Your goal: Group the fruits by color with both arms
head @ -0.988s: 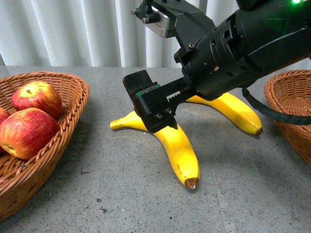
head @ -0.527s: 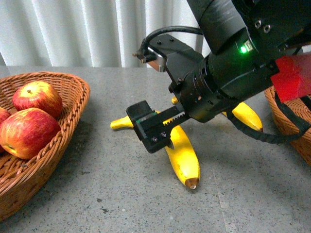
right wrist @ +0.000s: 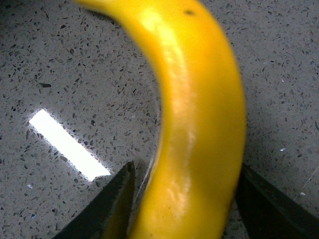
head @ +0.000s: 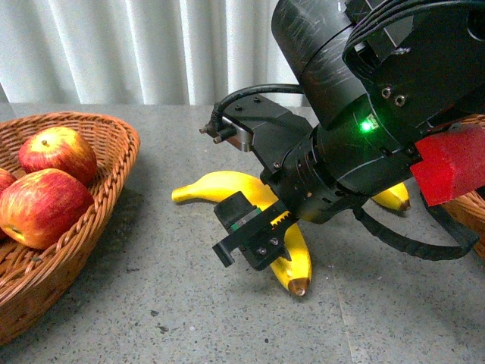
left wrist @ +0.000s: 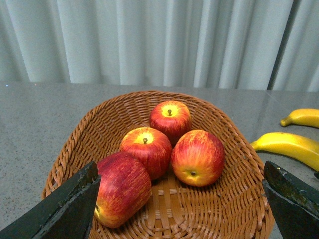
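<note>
Now | right arm [head: 356,114] bent low over worktop [head: 151,303] | right end effector [head: 265,241] open, straddling near banana [head: 220,186] lying there | second banana [head: 392,199] mostly hidden behind arm | left end effector [left wrist: 179,204] open, facing basket [left wrist: 239,144] of apples [left wrist: 197,157]

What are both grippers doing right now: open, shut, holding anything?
Left gripper: open, empty, facing the basket of apples.
Right gripper: open, jaws either side of a banana, a gap on one side, not clamped.

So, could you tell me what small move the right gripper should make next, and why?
Probably close the right gripper: in the wrist view its black fingers straddle the long glossy yellow banana lying on the grey speckled table, jaws not yet clamped.
</note>
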`<state>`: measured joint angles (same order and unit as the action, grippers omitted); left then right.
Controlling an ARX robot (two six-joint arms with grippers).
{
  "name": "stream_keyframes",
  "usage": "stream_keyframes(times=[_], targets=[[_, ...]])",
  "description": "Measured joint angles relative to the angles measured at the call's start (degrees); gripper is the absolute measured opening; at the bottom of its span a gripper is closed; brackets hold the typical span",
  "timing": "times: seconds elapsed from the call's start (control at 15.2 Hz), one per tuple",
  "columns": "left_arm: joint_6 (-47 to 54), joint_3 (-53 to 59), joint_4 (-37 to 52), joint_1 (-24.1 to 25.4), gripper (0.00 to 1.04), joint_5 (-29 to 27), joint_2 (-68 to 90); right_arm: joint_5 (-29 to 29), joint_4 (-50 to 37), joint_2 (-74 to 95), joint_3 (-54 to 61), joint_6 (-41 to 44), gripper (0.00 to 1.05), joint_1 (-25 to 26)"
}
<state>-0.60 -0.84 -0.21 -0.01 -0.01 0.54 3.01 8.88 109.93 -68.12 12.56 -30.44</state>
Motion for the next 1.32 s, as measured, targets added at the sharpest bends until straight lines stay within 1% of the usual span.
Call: stream_keyframes(times=[0.13,0.2,0.33,0.53,0.72,0.92,1.05,1.12,1.32], targets=[[0.0,0.0,0.0,0.0,0.98,0.0,0.0,0.0,0.4,-0.2,0.0,0.1,0.45,0.0],[0.0,0.0,0.0,0.0,0.98,0.0,0.0,0.2,0.6,-0.4,0.0,0.2,0.39,0.0],[0.0,0.0,0.0,0.0,0.98,0.0,0.0,1.3,1.6,-2.1,-0.1,0.0,0.37,0.1],[0.0,0.0,0.0,0.0,0.98,0.0,0.0,3.1,2.6,-7.2,-2.3,-0.5,0.36,1.8],[0.0,0.0,0.0,0.0,0.98,0.0,0.0,3.3,3.8,-12.4,-6.2,-0.4,0.36,9.6],[0.0,0.0,0.0,0.0,0.98,0.0,0.0,4.8,4.5,-15.3,-6.0,0.7,0.36,17.8],[0.0,0.0,0.0,0.0,0.98,0.0,0.0,6.9,3.4,-19.4,-2.5,1.5,0.36,23.5],[0.0,0.0,0.0,0.0,0.98,0.0,0.0,8.5,2.8,-22.6,1.0,2.4,0.36,27.3],[0.0,0.0,0.0,0.0,0.98,0.0,0.0,11.5,1.5,-27.8,8.5,3.9,0.36,35.8]])
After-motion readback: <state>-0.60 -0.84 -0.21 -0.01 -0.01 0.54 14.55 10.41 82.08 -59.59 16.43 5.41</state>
